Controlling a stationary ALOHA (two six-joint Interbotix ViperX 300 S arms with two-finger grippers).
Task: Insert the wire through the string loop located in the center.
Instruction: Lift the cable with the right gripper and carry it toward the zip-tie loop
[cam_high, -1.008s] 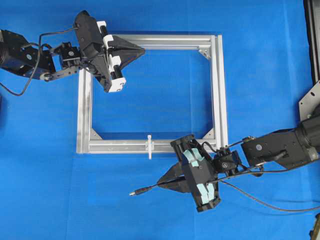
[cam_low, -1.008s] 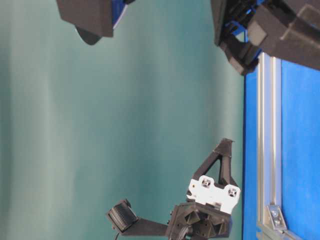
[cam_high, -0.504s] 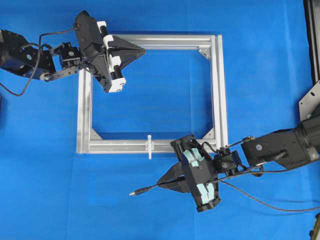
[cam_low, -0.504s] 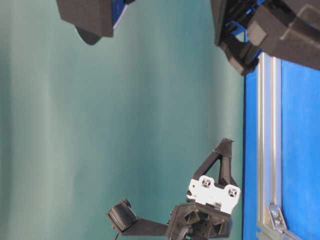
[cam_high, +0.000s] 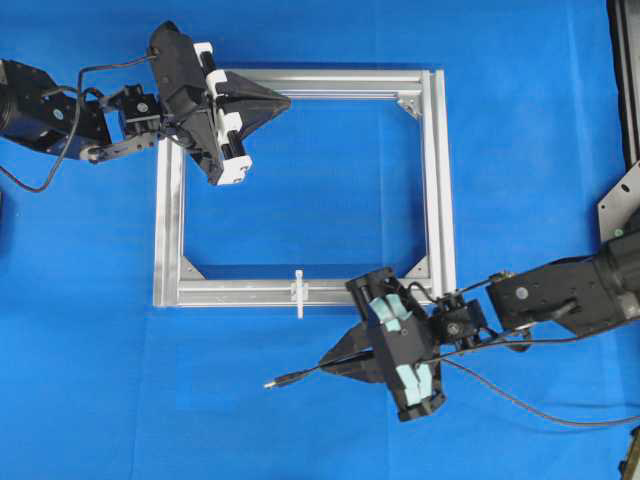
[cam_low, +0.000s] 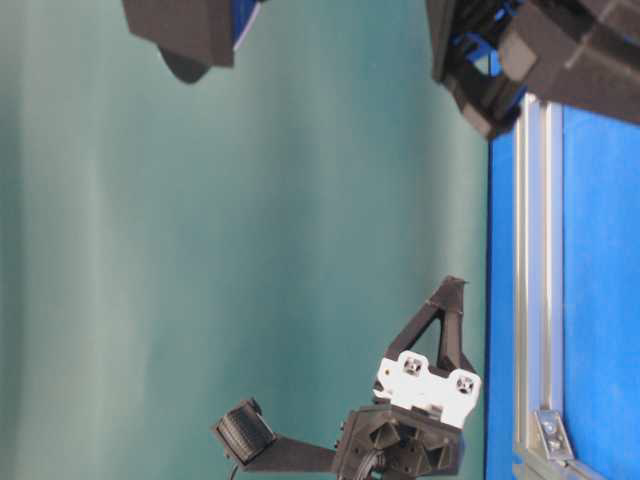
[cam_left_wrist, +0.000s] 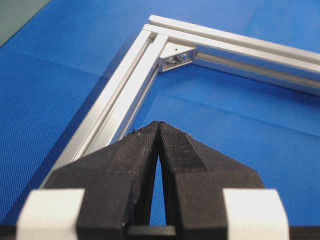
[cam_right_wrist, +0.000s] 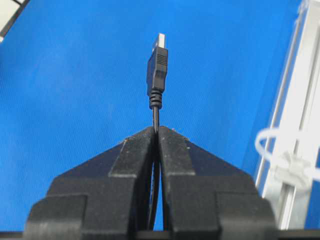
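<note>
A blue, finely textured cloth-covered table (cam_high: 100, 330) carries the scene. Flat on it lies a rectangular silver aluminium frame (cam_high: 438, 180) — triangular brackets brace its inner corners. A thin black cable (cam_high: 540, 408) trails over the cloth toward the right edge, below the frame.

The right pincer (cam_high: 335, 360) sits outside the frame (cam_high: 437, 180), just below its lower rail. The wire (cam_high: 305, 374) runs between the pincer's fingers; its plug (cam_right_wrist: 157, 65) sticks out ahead of the tips, the rest trailing back toward the arm. The loop (cam_high: 298, 292) sits on the lower rail, up and left of the tips. The left pincer (cam_high: 285, 100) hangs over the frame's upper left corner, well apart.
</note>
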